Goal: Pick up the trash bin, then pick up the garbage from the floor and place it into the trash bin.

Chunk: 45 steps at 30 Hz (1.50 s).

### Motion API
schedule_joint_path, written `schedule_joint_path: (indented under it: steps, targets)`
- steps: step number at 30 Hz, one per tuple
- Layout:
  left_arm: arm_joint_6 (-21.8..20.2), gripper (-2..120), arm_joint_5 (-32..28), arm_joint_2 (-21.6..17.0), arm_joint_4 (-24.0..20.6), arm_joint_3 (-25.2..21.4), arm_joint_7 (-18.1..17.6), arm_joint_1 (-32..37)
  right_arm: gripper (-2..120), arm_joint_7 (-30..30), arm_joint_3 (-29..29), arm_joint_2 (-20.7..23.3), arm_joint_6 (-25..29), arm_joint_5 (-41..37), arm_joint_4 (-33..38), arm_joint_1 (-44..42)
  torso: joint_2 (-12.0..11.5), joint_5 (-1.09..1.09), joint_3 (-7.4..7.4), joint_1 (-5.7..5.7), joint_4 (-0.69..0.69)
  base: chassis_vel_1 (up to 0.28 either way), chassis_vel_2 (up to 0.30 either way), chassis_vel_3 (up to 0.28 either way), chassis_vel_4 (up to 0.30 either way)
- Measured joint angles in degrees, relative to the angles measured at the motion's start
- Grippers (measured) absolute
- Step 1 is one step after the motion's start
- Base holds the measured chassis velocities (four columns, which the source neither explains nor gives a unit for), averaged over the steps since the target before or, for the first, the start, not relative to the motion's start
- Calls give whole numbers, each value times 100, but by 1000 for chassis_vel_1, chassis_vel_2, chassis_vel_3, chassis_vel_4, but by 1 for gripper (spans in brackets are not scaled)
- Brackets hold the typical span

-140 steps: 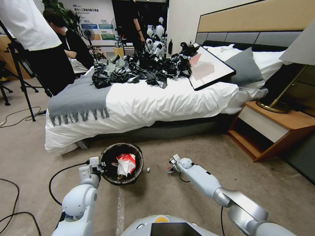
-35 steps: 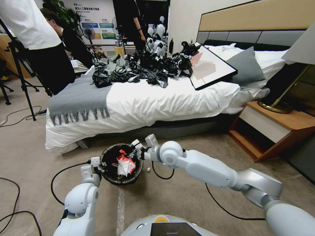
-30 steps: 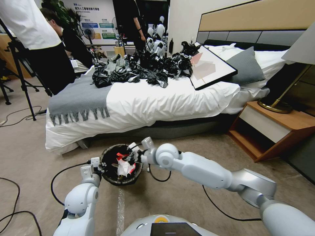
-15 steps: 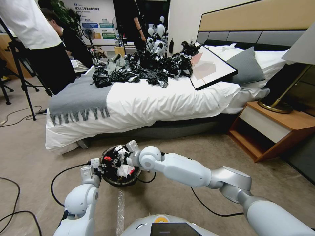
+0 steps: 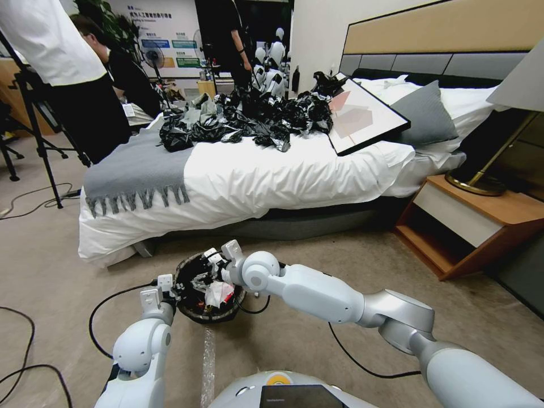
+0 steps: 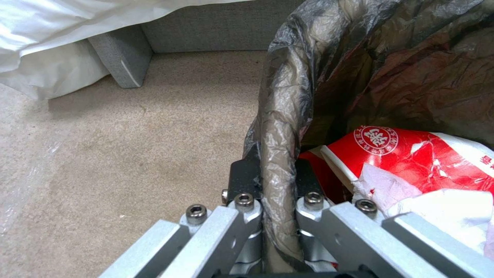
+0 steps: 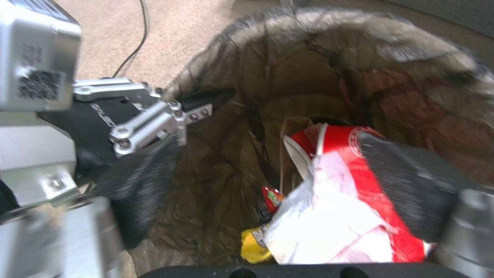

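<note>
The right end effector (image 5: 199, 276) moved from the floor to over the trash bin (image 5: 195, 313), fingers now wide apart & empty. The garbage (image 7: 329, 216) lies inside, so that drop looks done. The left end effector (image 6: 270, 181) stays pinched on the rim.

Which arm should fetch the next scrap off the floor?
Right, probably. The right gripper hangs open over the bin, holding nothing; the left gripper is clamped on the bin's rim.

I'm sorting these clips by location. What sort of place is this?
Probably a staged bedroom in a lab or showroom: a made bed, a nightstand with a lamp, but also a tripod and a wall poster behind.
</note>
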State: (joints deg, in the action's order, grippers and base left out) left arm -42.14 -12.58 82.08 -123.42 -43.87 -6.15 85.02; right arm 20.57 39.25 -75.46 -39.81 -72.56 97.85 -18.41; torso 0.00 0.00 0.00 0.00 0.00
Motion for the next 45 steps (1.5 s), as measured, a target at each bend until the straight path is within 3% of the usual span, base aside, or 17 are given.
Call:
schedule_joint_path:
  steps: [6, 10, 13, 14, 17, 18, 20, 22, 24, 26, 27, 31, 40, 45]
  targets:
    - [0, 0, -3, -18, 28, 6, 10, -9, 100, 114, -332, 79, 2, -13, 239, -151, 0, 0, 0, 0, 1, 0, 0, 0, 0]
    - [0, 0, -27, -45, 8, 18, 18, -10, 100, 210, -904, 358, 95, 112, 611, -176, 0, 1, 0, 0, 2, 0, 0, 0, 0]
    - [0, 0, -73, -66, -75, 33, 26, -10, 100, 180, -1572, 982, 416, 1151, 785, -255, 0, 1, 0, 0, 2, 0, 0, 0, 0]
    - [0, 0, -73, -66, -75, 33, 26, -10, 100, 180, -1572, 982, 416, 1151, 785, -255, 0, 1, 0, 0, 2, 0, 0, 0, 0]
    - [0, 0, -150, -86, -194, 59, 4, -6, 100, -32, -2520, 1671, 853, 2094, 868, -642, 0, 3, 0, 0, -4, 0, 0, 0, 0]
    - [0, 0, -150, -86, -194, 59, 4, -6, 100, -32, -2520, 1671, 853, 2094, 868, -642, 0, 3, 0, 0, -4, 0, 0, 0, 0]
    - [0, 0, -198, -124, -225, 63, -32, -8, 100, -205, -3390, 2015, 1173, 2774, 959, -1135, 0, 2, 0, 0, -3, 0, 0, 0, 0]
    - [0, 0, -219, -138, -233, 63, -46, -6, 100, -267, -3631, 2082, 1273, 3002, 982, -1299, 0, 3, 0, 0, -3, 0, 0, 0, 0]
    - [1, 0, -261, -154, -242, 66, -74, -4, 100, -414, -4372, 2181, 1582, 3645, 1055, -1852, 0, 2, 0, 0, 1, 0, 0, 0, 0]
    - [4, 0, -266, -155, -243, 68, -87, -2, 100, -441, -4538, 2180, 1659, 3781, 1067, -2002, 0, 2, -1, 0, 1, 0, 0, 0, 0]
    - [10, 0, -272, -154, -261, 71, -108, 7, 100, -496, -4979, 2145, 1860, 4066, 1087, -2436, 0, 3, 0, 0, 0, 0, 0, 0, 0]
    - [16, 0, -293, -157, -286, 93, -131, 20, 100, -537, -5698, 1982, 2217, 4529, 1119, -3259, 0, 2, -1, 0, -1, 0, 0, 0, 0]
    - [33, 0, -358, -209, -315, 123, -197, 17, 100, -648, -6457, 1468, 2538, 5323, 1229, -4362, 1, -1, -1, 0, 1, 0, 0, 0, 0]
    - [47, 0, -430, -221, -315, 125, -206, 11, 100, -651, -6578, 1238, 2759, 5456, 1172, -4678, 0, -1, -1, 0, -1, 0, 0, 0, 0]
